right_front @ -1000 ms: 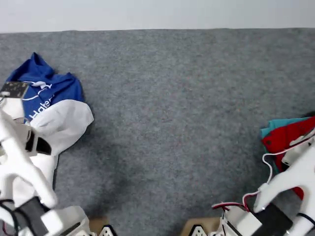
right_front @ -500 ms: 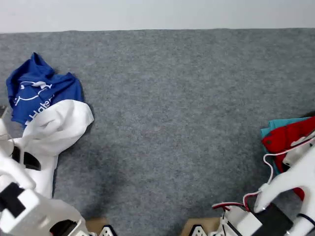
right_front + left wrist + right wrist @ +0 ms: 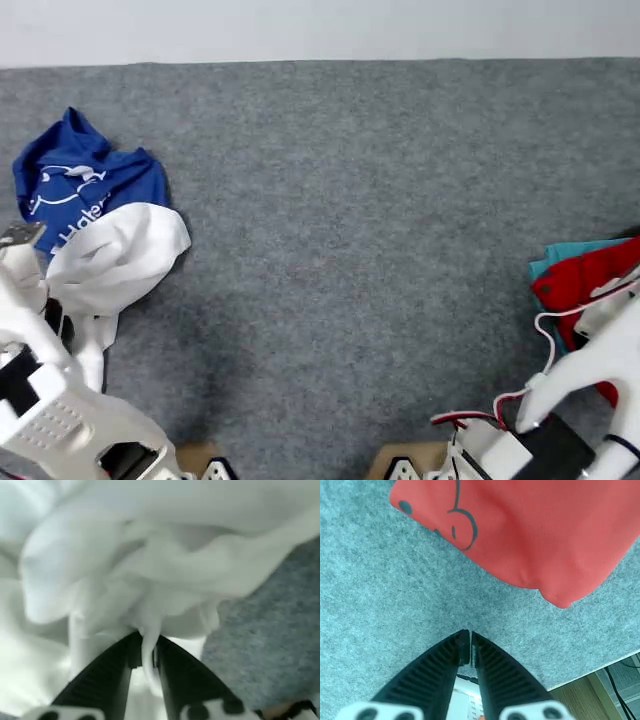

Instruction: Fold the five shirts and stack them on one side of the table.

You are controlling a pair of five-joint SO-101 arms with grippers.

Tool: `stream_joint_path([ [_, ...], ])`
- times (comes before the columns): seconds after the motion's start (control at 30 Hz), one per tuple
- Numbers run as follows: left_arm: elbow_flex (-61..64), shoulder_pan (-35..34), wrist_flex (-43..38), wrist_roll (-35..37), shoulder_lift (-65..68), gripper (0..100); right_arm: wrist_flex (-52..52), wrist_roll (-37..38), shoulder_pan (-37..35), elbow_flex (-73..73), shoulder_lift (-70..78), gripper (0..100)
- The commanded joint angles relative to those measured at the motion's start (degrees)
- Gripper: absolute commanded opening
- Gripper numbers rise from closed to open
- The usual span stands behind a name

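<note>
A crumpled white shirt (image 3: 112, 258) lies at the table's left side, partly over a blue shirt (image 3: 85, 185) with white print. My left gripper (image 3: 145, 652) is shut on a fold of the white shirt (image 3: 150, 580), which bunches up just beyond the fingertips. The left arm (image 3: 40, 400) stands at the lower left corner. At the right edge a folded red shirt (image 3: 590, 280) rests on a teal shirt (image 3: 565, 255). My right gripper (image 3: 470, 647) is shut with nothing in it, over bare felt beside the red shirt (image 3: 530, 530).
Grey felt (image 3: 360, 220) covers the whole table up to a white wall at the back. The right arm (image 3: 590, 390) with its red and white cables stands at the lower right. In the right wrist view a wooden table edge (image 3: 610, 690) shows past the felt.
The left arm has swung down toward the table's front-left corner, and its gripper has closed on the white shirt. More of the blue shirt is uncovered. The right arm has stayed still.
</note>
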Motion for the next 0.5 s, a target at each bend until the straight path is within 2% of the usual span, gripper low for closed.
stream_joint_path([
  [0.0, -3.6, 4.6, 5.3, -0.3, -8.3, 0, 2.2, 0.4, 0.7, -0.2, -2.3, 0.9],
  [0.17, -8.3, 14.1, 8.4, 1.1, -23.1, 0, 2.2, 0.4, 0.7, -0.2, -2.6, 0.9],
  [0.27, -12.4, 21.5, 7.9, 8.1, -30.9, 0, 2.2, 0.4, 0.7, 1.4, -5.6, 0.9],
  [0.47, -23.3, 41.8, 4.1, 17.9, -36.8, 0, 2.1, 0.6, 0.5, 10.5, -15.3, 0.9],
])
